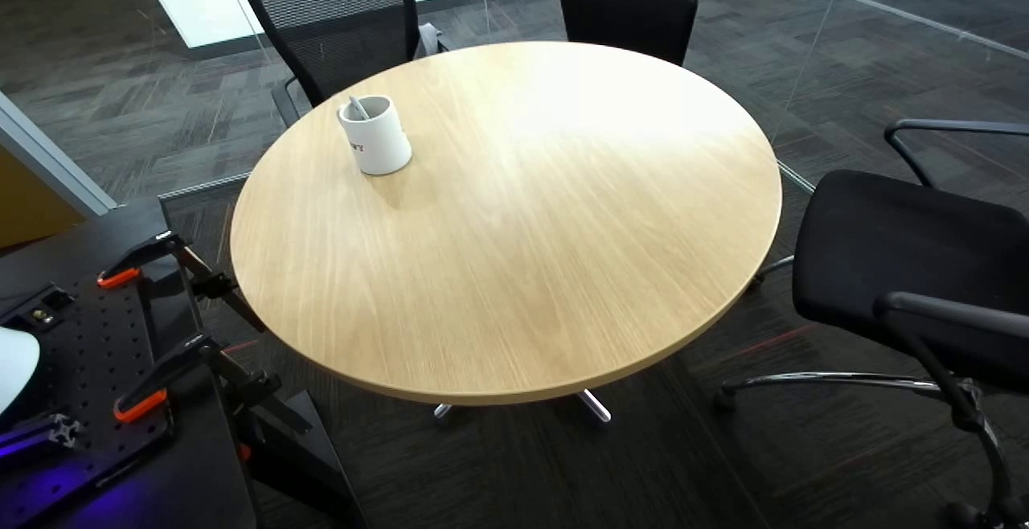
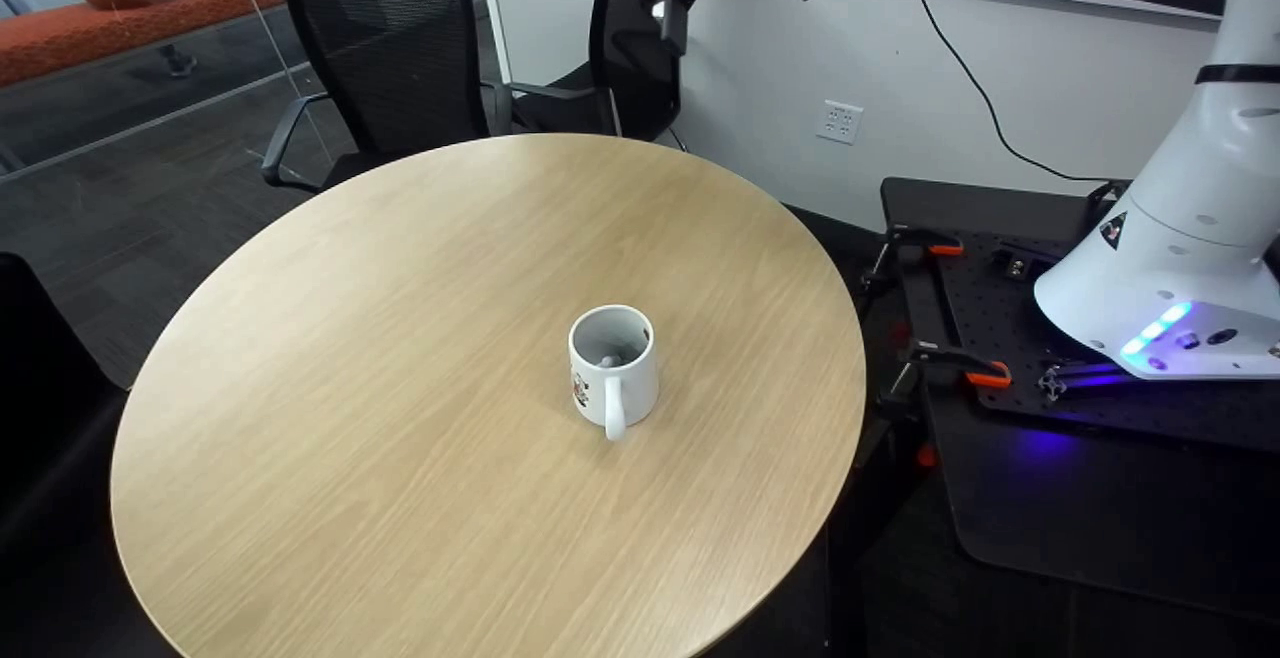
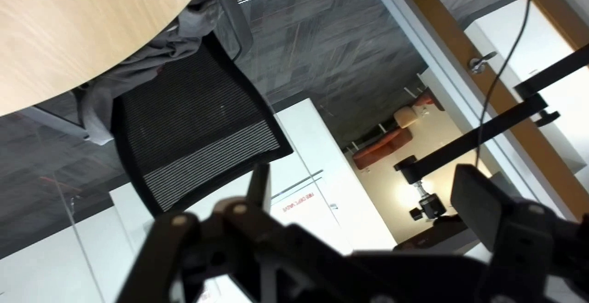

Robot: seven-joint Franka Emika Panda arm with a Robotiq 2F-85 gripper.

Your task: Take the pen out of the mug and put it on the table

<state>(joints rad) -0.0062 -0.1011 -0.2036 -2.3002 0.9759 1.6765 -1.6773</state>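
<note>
While my fingers [image 3: 475, 201] hang high and well apart from the mug [image 2: 637, 388], the pen [image 1: 359, 108] stands tilted inside it, its upper end, in an exterior view, leaning toward the handle side. The mug's wall rings it and hides its lower part. That mug sits upright on the round counter [image 2: 400, 338], on the half nearer the black bench [image 2: 1060, 508] that carries my white base [image 2: 1160, 258]; two orange-tipped clamps [image 2: 985, 376] sit at the bench's edge. Black chairs [image 1: 330, 14] stand around the counter. From my wrist I see the counter's edge in the upper left, a mesh-backed chair [image 3: 198, 109] with grey cloth [image 3: 195, 24] just beyond it, and a black mount [image 3: 448, 153] beyond my fingers, how near I cannot tell. As for the fingers, they are spread wide, one on each side of a broad gap, with just the room behind visible between them, and in an exterior view they sit near the top border, clear of pen, mug and counter alike
</note>
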